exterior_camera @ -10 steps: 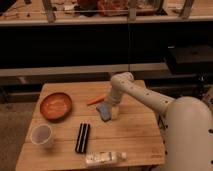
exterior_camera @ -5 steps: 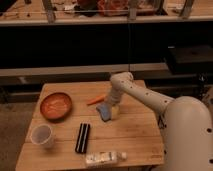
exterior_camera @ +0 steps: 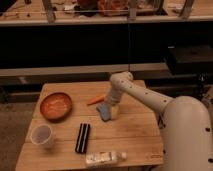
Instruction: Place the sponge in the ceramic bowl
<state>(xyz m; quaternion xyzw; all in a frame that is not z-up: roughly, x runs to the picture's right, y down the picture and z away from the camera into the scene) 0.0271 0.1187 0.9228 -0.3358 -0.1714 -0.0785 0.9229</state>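
on the wooden table (exterior_camera: 136, 134), a white cup (exterior_camera: 42, 136) stands at the near left. the ceramic bowl (exterior_camera: 56, 106) sits farther back on the left, upright, with nothing in it. right of the cup lies a black ribbed block (exterior_camera: 83, 137), its long side running near to far. an orange carrot (exterior_camera: 96, 100) lies toward the far middle, and a clear plastic bottle (exterior_camera: 105, 158) lies on its side at the near edge. the sponge (exterior_camera: 104, 112) is at the table's middle, well apart from the bowl, just left of the gripper (exterior_camera: 115, 112) and seemingly touching it. the gripper is low at the tabletop; whether it grasps the sponge or is spread cannot be told. the white arm (exterior_camera: 145, 97) reaches in from the right.
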